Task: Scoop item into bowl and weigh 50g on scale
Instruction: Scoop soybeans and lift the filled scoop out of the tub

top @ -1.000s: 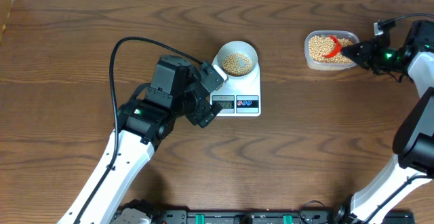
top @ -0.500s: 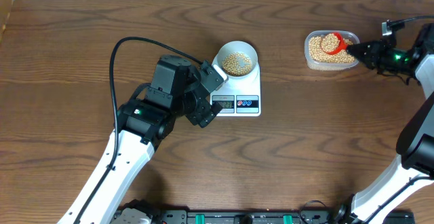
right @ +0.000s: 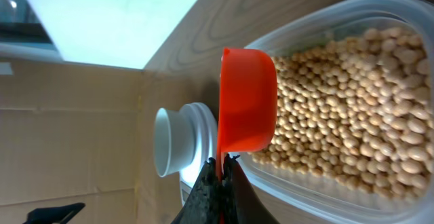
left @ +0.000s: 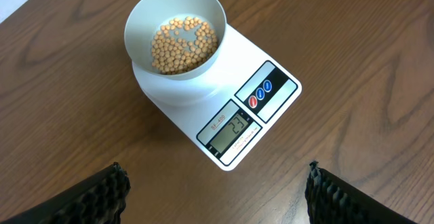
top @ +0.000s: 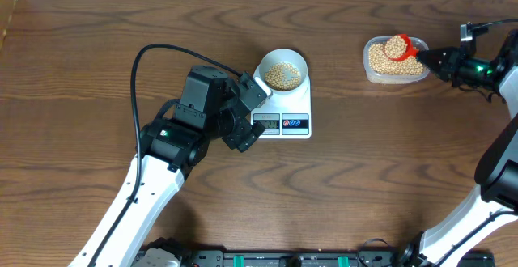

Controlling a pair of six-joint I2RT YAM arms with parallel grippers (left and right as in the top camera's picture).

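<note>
The white bowl [top: 282,69] [left: 175,34] sits on the far end of the white scale [top: 301,105] [left: 178,106] and holds a shallow layer of tan beans [left: 183,44]. The scale's LCD [left: 230,126] is lit. My left gripper [top: 254,115] [left: 217,173] hangs open just in front of the scale's display edge, holding nothing. My right gripper [top: 426,55] [right: 220,166] is shut on the handle of an orange scoop [top: 409,52] [right: 247,98]. The scoop is heaped with beans and hangs over the clear tub [top: 369,66] [right: 319,22] of beans [right: 352,102].
The tub stands at the far right of the brown wooden table [top: 364,178], well apart from the scale. A black cable [top: 154,52] loops off the left arm. The right arm's white links [top: 494,162] run down the right edge.
The right gripper has lifted the scoop from the middle of the tub toward its far edge, and the scoop now shows a load of beans. The left arm, bowl and scale have not moved.
</note>
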